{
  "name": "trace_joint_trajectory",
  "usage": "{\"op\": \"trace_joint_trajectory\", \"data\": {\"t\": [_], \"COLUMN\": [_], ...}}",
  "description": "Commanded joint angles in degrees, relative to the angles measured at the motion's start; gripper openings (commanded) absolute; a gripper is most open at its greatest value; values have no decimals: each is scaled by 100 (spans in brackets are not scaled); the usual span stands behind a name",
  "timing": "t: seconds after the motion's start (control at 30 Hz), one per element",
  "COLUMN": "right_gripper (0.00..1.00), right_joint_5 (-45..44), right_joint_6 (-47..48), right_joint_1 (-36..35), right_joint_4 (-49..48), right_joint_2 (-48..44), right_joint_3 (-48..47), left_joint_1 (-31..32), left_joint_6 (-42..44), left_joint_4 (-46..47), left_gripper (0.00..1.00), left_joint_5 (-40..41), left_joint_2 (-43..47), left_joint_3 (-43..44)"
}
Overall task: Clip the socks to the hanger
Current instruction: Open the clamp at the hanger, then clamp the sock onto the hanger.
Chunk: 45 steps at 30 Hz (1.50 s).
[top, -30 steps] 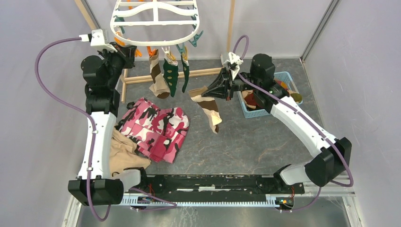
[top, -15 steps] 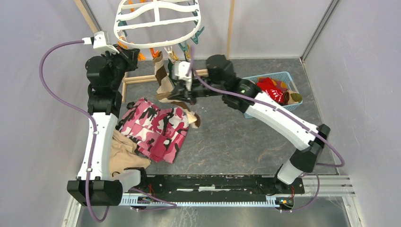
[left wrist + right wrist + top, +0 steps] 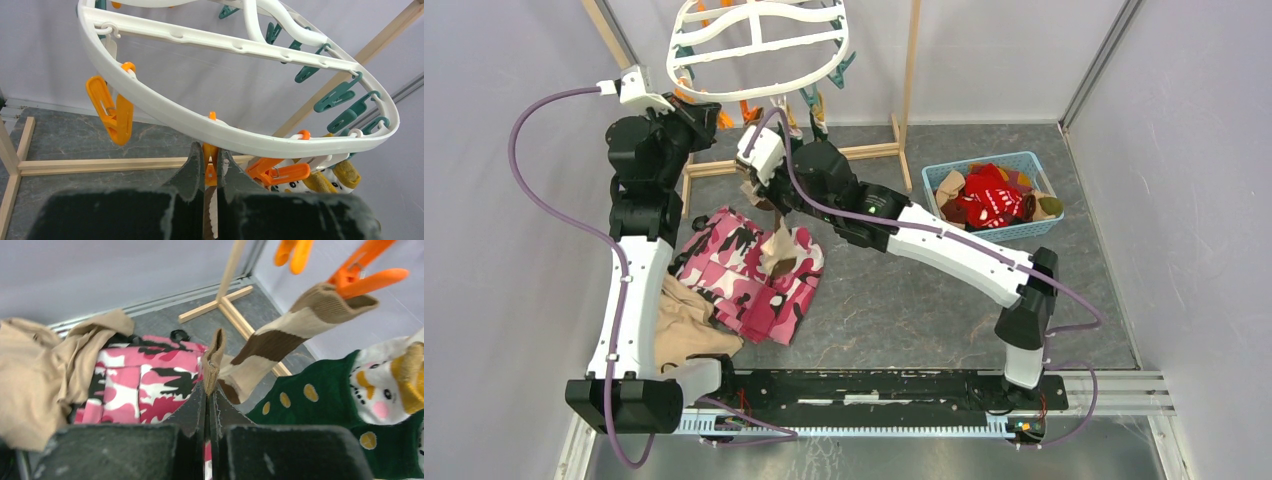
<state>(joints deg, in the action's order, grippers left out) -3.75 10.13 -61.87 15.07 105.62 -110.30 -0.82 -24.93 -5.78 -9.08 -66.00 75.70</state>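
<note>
The job looks partly done. Just ahead of the right hand point(image 3: 207, 399), a hung striped sock point(image 3: 295, 325) and two green socks with white faces point(image 3: 375, 385) already dangle from the hanger point(image 3: 759, 48). A heap of loose socks point(image 3: 986, 200) waits in the blue basket point(image 3: 996, 158), well off to that hand's right on the bench point(image 3: 924, 310). The right hand is pressed together on the tan cuff of the held sock point(image 3: 214, 357), a brown-banded one whose foot droops below the hand over the pink camouflage garment point(image 3: 744, 275). The left hand point(image 3: 210, 156) is clamped on an orange clip point(image 3: 211, 175) that hangs from the hanger's near rim, directly above its fingertips. By my reading, what is left is to feed the cuff into that clip, let go, and then work through the basket. Only the overhead view shows the basket and how near the two hands are. The left wrist view best shows the pinch on the clip and also shows the bare teal clips point(image 3: 345, 97) beyond it. The right wrist view best shows the grip on the cuff, and also shows the tan cloth point(image 3: 35, 370) down to that hand's left.
</note>
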Motion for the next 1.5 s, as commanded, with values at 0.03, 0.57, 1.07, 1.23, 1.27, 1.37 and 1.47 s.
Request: {"op": "trace_joint_trajectory", "data": {"t": [0.03, 0.57, 1.07, 1.23, 1.27, 1.37, 1.47], "right_gripper": [0, 0, 0, 0, 0, 0, 0], "right_joint_5": [-896, -1558, -1734, -1769, -1769, -1770, -1803], "right_joint_6": [-494, -643, -421, -330, -313, -258, -151], "right_joint_1": [8, 10, -2, -11, -10, -14, -18], "right_joint_4": [-759, -1686, -2177, -2319, -2339, -2389, -2509], "right_joint_2": [274, 898, 1079, 1118, 1129, 1152, 1162], "right_joint_3": [-676, -940, -905, -903, -899, -896, -879], "left_joint_1": [12, 14, 12, 12, 12, 14, 141], "left_joint_6": [-389, -543, -830, -906, -915, -933, -960], "left_joint_4": [-65, -113, -173, -170, -168, -164, -166], "left_gripper": [2, 2, 2, 2, 2, 2, 2], "left_joint_5": [75, 56, -25, -45, -48, -62, -97], "left_joint_2": [-79, -71, -54, -58, -53, -60, -71], "left_joint_3": [235, 237, 231, 200, 203, 199, 192]}}
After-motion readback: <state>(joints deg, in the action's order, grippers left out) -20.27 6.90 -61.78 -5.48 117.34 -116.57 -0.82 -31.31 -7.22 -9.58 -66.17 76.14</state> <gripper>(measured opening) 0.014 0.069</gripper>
